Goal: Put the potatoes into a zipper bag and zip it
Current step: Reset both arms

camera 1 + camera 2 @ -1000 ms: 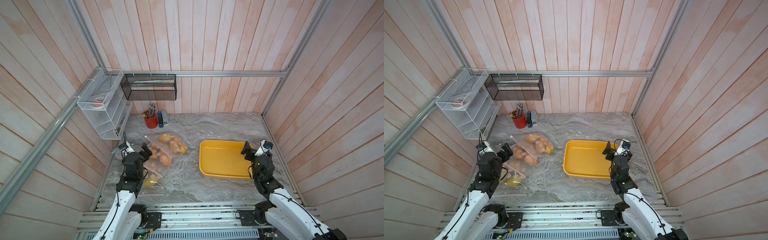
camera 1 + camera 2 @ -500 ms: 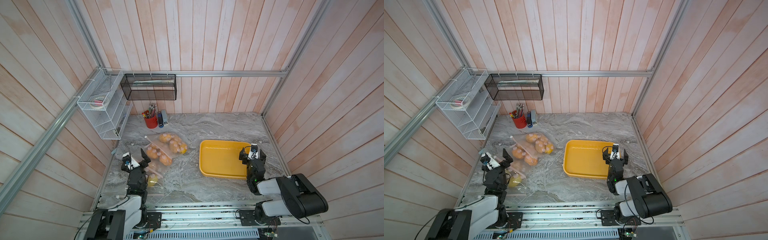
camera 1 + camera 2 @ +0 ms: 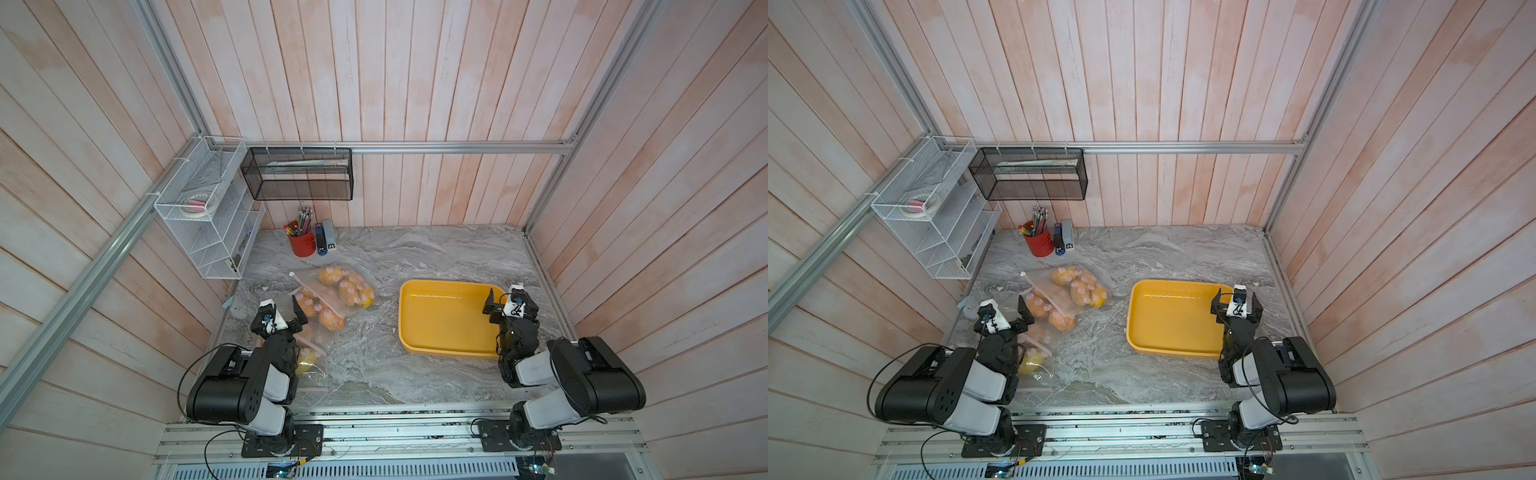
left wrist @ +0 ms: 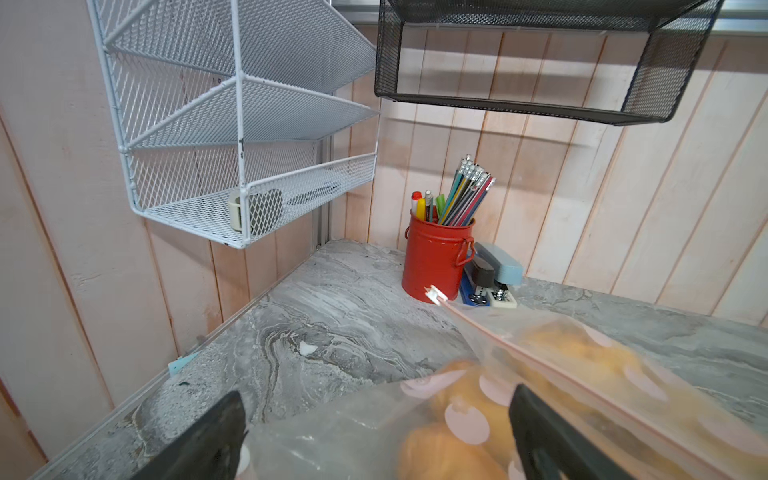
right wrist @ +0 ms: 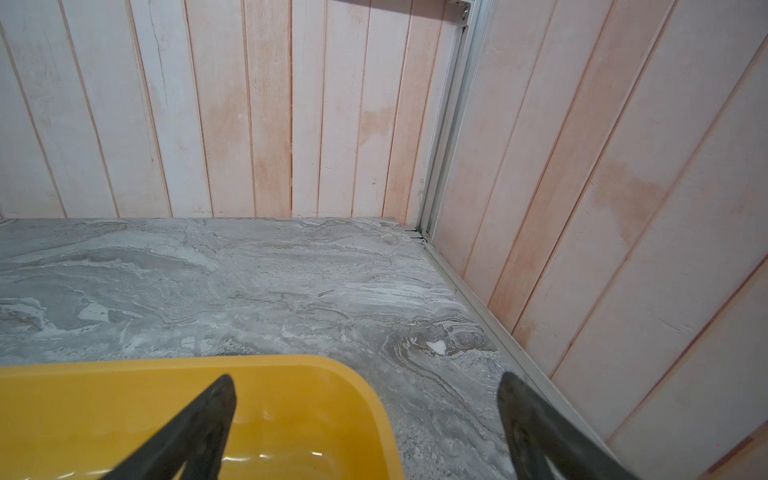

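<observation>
Several tan-orange potatoes (image 3: 348,291) lie inside clear zipper bags (image 3: 316,286) on the left of the marble table, also in a top view (image 3: 1079,293). A yellowish potato (image 3: 305,361) sits in a nearer bag beside the left arm. The pink zipper strip (image 4: 540,353) ends in a white slider (image 4: 434,295). My left gripper (image 3: 282,311) (image 4: 378,407) hovers open over the near bag's edge, holding nothing. My right gripper (image 3: 511,297) (image 5: 368,384) stands open over the right far corner of the yellow tray (image 3: 440,320), with nothing between its fingers.
A red pencil cup (image 3: 302,243) and a stapler (image 3: 328,241) stand at the back left. A white wire shelf (image 3: 208,216) and a black mesh basket (image 3: 297,174) hang on the walls above them. Wooden walls close in three sides. The yellow tray (image 5: 124,399) holds nothing.
Both arms have moved down a little over the table. The grippers stay open near the same spots, and the bags and tray have not moved.
</observation>
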`<state>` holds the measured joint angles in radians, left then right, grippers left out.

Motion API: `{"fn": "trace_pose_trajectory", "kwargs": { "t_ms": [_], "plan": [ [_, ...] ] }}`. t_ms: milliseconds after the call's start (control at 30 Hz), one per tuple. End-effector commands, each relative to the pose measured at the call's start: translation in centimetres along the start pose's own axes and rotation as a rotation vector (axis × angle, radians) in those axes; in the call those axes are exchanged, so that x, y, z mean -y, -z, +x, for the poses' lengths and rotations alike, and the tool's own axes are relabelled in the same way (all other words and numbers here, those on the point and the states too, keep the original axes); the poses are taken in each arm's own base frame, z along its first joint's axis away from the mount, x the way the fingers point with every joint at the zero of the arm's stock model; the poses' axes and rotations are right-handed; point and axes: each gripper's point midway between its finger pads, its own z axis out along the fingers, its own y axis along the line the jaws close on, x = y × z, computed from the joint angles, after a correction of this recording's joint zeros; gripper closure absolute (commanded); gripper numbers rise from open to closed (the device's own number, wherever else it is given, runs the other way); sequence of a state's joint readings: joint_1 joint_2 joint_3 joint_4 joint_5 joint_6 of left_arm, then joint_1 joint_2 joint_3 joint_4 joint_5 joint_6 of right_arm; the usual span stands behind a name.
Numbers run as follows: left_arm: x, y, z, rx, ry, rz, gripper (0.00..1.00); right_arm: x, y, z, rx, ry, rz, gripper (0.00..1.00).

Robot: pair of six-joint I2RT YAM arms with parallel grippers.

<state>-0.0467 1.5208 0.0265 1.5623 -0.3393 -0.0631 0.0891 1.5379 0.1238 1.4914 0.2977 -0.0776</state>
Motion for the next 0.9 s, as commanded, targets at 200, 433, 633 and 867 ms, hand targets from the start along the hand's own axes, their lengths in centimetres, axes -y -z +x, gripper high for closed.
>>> {"fn": "trace_pose_trajectory", "kwargs": {
  "t_ms": [200,433,633,867],
  "plan": [
    [2.6,-1.0,0.2,0.017,-0.057,0.132,0.0,0.8,-1.3,1.0,-0.039,-0.079,0.02,0.02],
    [2.7,-1.5,0.5,-0.008,-0.063,0.131,0.0,1.1,-1.7,1.1,-0.05,-0.084,0.043,0.02],
    [2.7,-2.3,0.9,-0.035,-0.068,0.118,0.0,1.2,-1.6,1.1,-0.048,-0.085,0.047,0.02],
    [2.8,-2.6,1.1,-0.049,-0.07,0.114,0.0,1.2,-1.6,1.1,-0.049,-0.086,0.046,0.02]
  ]
}}
